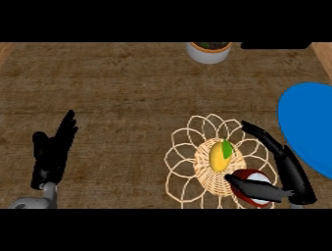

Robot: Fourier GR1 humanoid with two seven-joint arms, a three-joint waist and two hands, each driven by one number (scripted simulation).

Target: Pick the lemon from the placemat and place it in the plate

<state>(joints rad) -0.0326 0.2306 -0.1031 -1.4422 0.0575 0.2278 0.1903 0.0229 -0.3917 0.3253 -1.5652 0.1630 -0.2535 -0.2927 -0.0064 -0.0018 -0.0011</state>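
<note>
Right robot hand (293, 171) released, fingers spread just right of the lemon (220, 154), which lies on the placemat (206, 182), lower centre. We judge the step pre-grasp. Next: close round lemon, lift, carry right to plate (317, 127).

Counter top: one lemon (220, 154) lying on woven placemat (210, 179), near right.
Beside the lemon, right hand (293, 171), fingers straight; blue plate (317, 127) at right edge; left hand (53, 152) resting, fingers up, near left; white plant pot (209, 53) at far edge.

White pot (209, 53) on brown counter (125, 88)
</note>
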